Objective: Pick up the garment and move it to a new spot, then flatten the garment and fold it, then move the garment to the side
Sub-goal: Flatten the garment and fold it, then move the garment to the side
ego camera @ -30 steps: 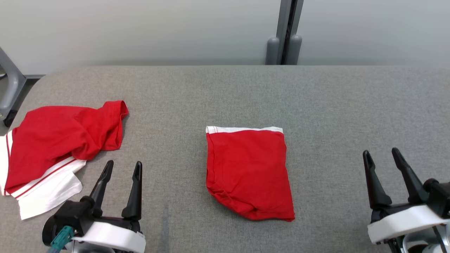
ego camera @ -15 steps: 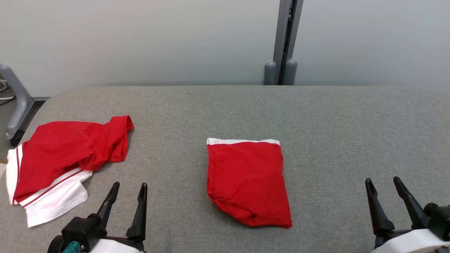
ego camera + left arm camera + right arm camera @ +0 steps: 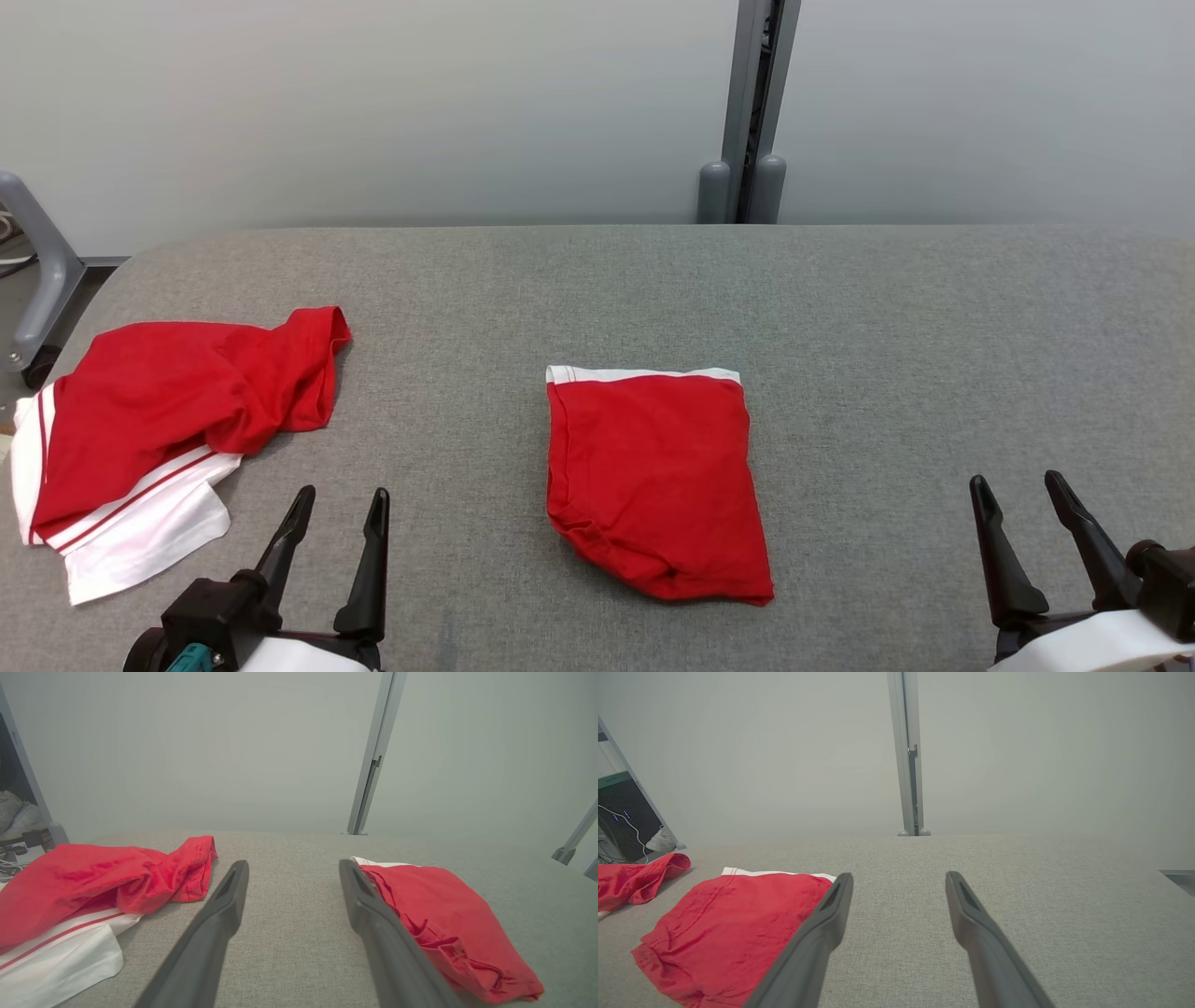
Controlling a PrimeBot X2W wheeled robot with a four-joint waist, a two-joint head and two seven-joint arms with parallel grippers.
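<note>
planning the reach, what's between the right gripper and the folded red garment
Just bare grey table between the right gripper and folded garment, per the head view.

1. On the table [image 3: 887, 308], at its middle: folded garment [image 3: 653, 476].
2. Well left of it, near the table's left edge (apart, not touching): crumpled garment [image 3: 168, 411].
3. Behind the table's far edge: upright post [image 3: 752, 93].
</note>
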